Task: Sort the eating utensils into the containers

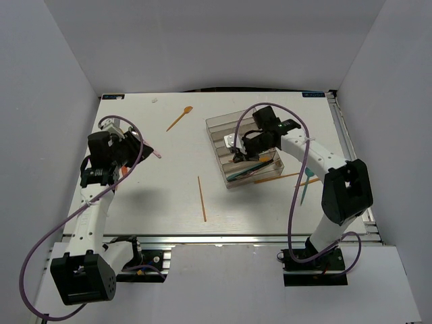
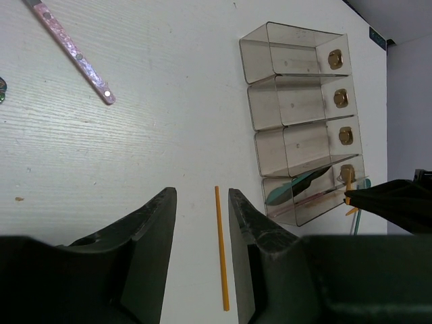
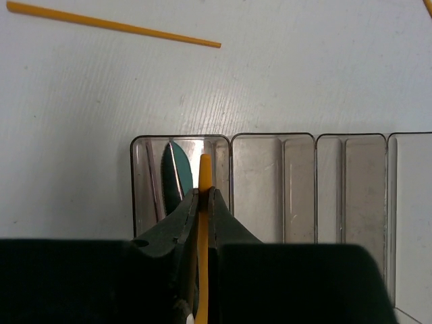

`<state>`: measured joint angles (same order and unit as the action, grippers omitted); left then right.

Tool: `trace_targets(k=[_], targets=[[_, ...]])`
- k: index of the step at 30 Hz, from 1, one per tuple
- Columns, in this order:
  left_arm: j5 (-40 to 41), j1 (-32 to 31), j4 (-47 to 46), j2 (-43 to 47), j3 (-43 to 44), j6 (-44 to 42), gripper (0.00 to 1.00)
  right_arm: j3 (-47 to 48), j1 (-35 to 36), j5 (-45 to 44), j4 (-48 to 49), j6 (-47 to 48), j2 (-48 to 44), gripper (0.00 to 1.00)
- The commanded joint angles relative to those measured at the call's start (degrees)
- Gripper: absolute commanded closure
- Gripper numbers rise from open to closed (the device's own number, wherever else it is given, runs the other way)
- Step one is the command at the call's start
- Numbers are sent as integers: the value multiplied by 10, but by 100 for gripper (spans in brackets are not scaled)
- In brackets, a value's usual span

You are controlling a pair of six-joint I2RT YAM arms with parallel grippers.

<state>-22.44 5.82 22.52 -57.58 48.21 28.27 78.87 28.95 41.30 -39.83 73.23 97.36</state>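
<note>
— Over the tray's (image 1: 217,124) end compartment, the one toward the table's (image 1: 162,196) near edge, what has the right gripper (image 3: 204,193) got?
— An orange utensil (image 3: 204,169), pinched between nearly closed fingers, its tip poking forward above that compartment. A teal utensil (image 3: 174,172) lies inside, just beside it.
— And the tray itself?
— Clear, brownish, four long compartments side by side. The left wrist view adds a gold fitting (image 2: 335,59) at each compartment's end, which the right wrist view does not show.
— The left gripper (image 2: 202,197)?
— About half open, holding nothing, hovering above the table well apart from the tray. An orange stick (image 2: 221,250) lies on the table well to its right, and a pink utensil (image 2: 74,54) lies off to one side.
— Anything only the top view gives?
— An orange spoon (image 1: 179,118) near the table's far edge
</note>
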Motion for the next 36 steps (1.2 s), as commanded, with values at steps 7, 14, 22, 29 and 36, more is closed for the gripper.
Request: trace_targets(k=[7, 14, 22, 29, 36], targets=[[-30, -3, -1, -17, 21, -1, 52, -30, 1, -32, 45, 67, 34, 100], [-69, -12, -14, -31, -9, 27, 52, -22, 1, -40, 26, 69, 54, 59], [37, -214, -6, -90, -34, 124, 52, 16, -27, 10, 26, -53, 8, 41], [147, -307, 159, -224, 50, 183, 48, 1, -114, 51, 76, -221, -51, 40], [181, -399, 187, -335, 111, 215, 42, -68, -163, 51, 94, -244, -98, 40]])
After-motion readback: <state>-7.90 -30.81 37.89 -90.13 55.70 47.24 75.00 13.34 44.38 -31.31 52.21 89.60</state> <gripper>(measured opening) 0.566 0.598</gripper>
